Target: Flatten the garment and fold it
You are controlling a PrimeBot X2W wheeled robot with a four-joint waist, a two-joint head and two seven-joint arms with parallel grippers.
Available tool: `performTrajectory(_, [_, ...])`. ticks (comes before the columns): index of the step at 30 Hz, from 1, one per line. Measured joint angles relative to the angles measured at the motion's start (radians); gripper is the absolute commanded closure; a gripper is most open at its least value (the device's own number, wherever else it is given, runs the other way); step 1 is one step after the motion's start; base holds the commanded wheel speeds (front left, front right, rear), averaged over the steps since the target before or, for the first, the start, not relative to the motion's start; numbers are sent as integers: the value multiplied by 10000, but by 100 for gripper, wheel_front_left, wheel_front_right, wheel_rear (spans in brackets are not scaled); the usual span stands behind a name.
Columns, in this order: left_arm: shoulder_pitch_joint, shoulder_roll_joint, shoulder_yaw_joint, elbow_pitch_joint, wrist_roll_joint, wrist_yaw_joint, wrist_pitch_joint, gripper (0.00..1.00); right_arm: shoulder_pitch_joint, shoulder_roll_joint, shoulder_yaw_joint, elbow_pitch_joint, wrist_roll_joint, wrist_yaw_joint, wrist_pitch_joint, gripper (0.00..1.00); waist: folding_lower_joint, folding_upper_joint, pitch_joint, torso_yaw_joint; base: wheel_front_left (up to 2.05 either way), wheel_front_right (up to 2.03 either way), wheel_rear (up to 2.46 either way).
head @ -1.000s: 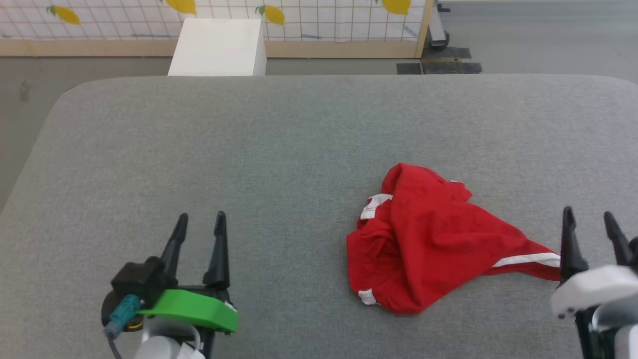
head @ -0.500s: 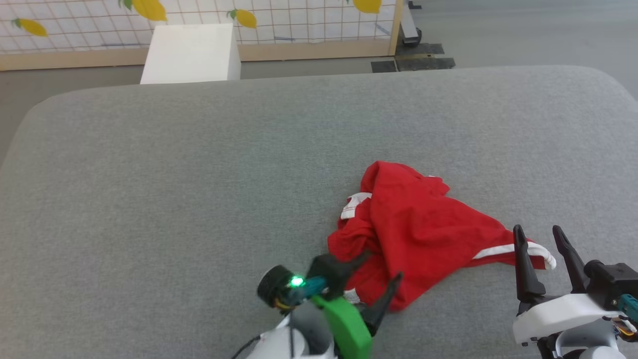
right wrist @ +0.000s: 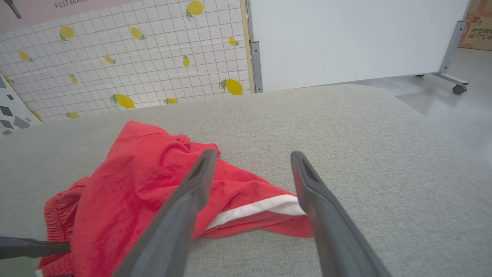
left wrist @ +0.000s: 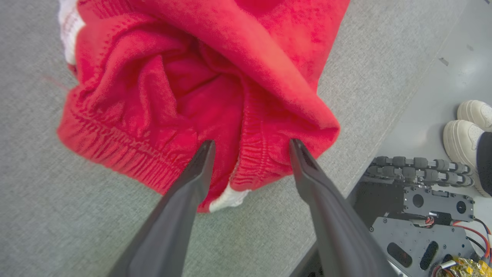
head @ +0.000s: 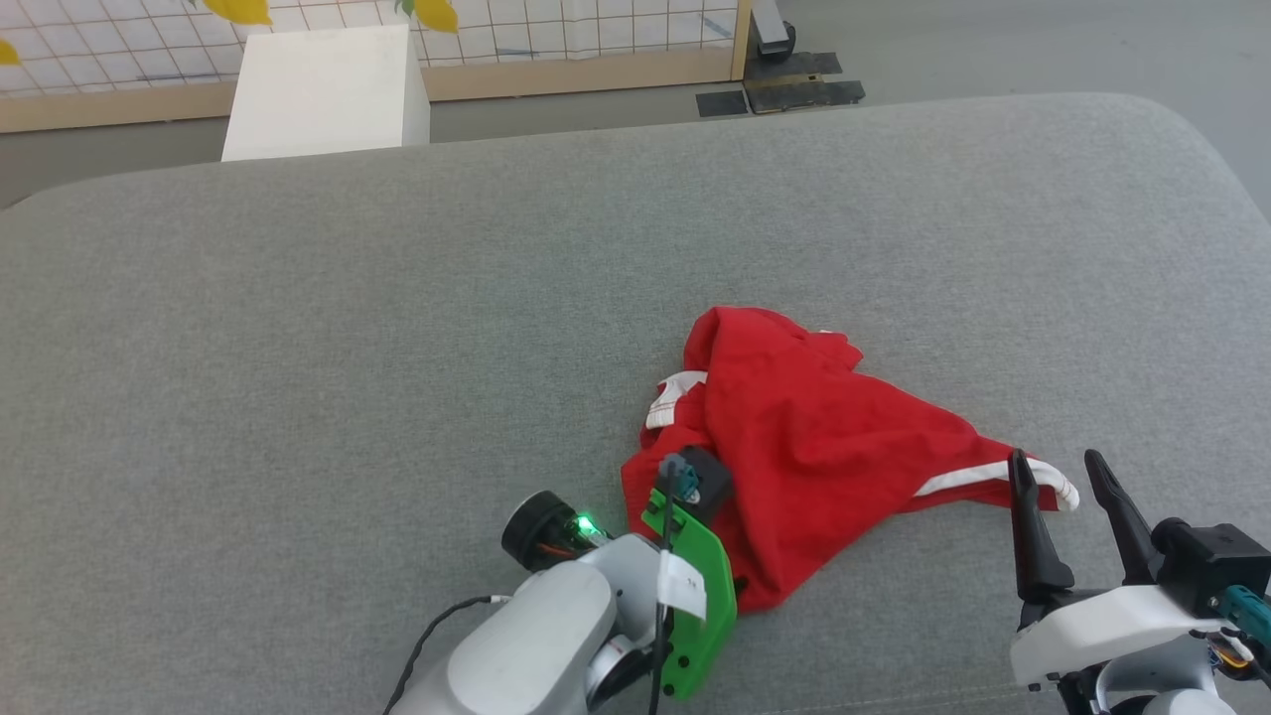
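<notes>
The garment (head: 824,437) lies crumpled in a red heap on the grey padded table (head: 298,348), right of centre, with a white-striped corner (head: 993,477) trailing right. My left gripper (left wrist: 250,145) points down at its near left edge, open, its fingertips either side of a bunched elastic waistband fold (left wrist: 253,161); I cannot tell whether they touch it. In the head view the green wrist bracket (head: 695,586) hides those fingers. My right gripper (head: 1055,462) stands open at the striped corner, with nothing between its fingers. From the right wrist, the garment (right wrist: 146,173) lies just beyond that gripper (right wrist: 252,154).
A white box (head: 318,94) stands on the floor past the table's far edge, before a lemon-print grid panel (right wrist: 115,57). In the left wrist view the table's near edge drops to the robot's base (left wrist: 419,200), and a person's pale shoes (left wrist: 469,127) stand beside it.
The head camera has turned, shifting the whole picture. My left arm swung from the table's left side across to the garment's near left edge and now points down. Both grippers stay open.
</notes>
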Motion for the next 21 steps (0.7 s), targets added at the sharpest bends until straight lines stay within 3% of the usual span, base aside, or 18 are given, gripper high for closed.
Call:
performTrajectory(1, [-69, -6, -104, 33, -79, 0, 174, 38, 0, 0, 10, 13, 0, 0, 0, 0, 0, 0, 13, -18, 0, 0, 0])
performTrajectory(2, [-133, -10, -203, 38, -207, 0, 311, 58, 0, 0, 13, 25, 0, 0, 0, 0, 0, 0, 25, -32, 0, 0, 0])
performTrajectory(3, [-192, -15, -282, 29, -387, 0, 378, 64, -2, 0, 12, 46, 4, 0, -2, 0, 0, 0, 34, -41, 0, 0, 0])
performTrajectory(4, [-235, -23, -313, 17, -497, 0, 380, 100, -3, 0, 15, 65, 12, 0, -4, 0, 0, 0, 40, -45, 0, 0, 0])
performTrajectory(9, [-399, -33, -213, 73, -888, 0, 176, 100, -7, 0, 90, 153, 13, 0, -12, 0, 0, 0, 13, -10, 0, 0, 0])
performTrajectory(12, [-390, 8, 245, 69, -1156, 81, -537, 100, -8, 0, 100, 199, 17, 0, -12, 0, 0, 0, -16, 44, 0, 0, 0])
performTrajectory(16, [-376, 169, 1549, -13, -1528, 878, -2219, 100, -9, -2, 100, 232, 88, 0, -12, 0, 0, 0, -59, 157, 0, 0, 0])
performTrajectory(21, [-238, 675, 2830, 217, -1837, 1973, -3377, 100, -9, 2, 205, 217, 104, 0, 2, 0, 0, 0, -104, 313, 0, 0, 0])
